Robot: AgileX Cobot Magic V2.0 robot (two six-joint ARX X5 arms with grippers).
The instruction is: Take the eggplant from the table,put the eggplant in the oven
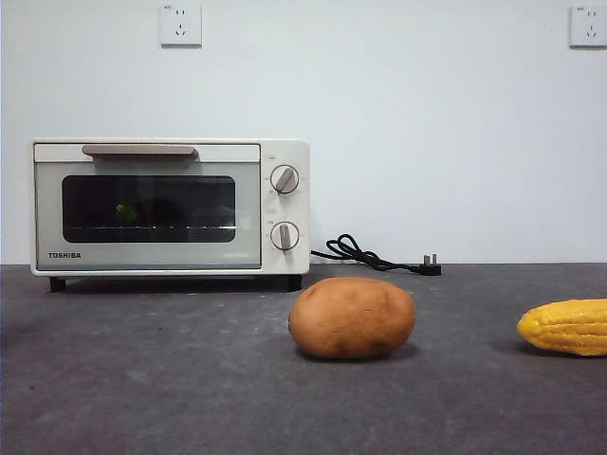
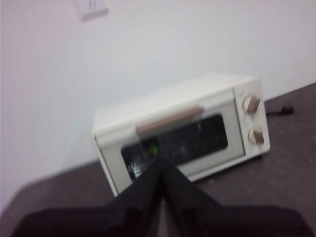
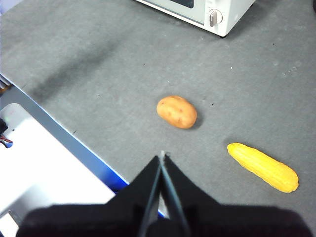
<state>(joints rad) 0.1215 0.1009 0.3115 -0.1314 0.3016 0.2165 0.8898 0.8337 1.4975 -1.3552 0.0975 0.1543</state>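
Table (image 1: 190, 379) | left end effector (image 2: 161, 163) pressed together, empty | right end effector (image 3: 162, 157) pressed together, empty

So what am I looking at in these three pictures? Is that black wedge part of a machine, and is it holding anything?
It is a robot with two arms at a table. One picture is taken from a low camera looking across the table; the other two come from cameras on each arm's wrist. The black wedges are the grippers: the left gripper faces the oven, and the right gripper hangs above the table. Both have their jaws shut and hold nothing. The oven door is closed; behind the glass a green spot shows, most likely the stem of the eggplant, though its dark body is hard to make out. On the table lie a potato and a corn cob, apart from each other. The oven's power cord lies unplugged beside it.
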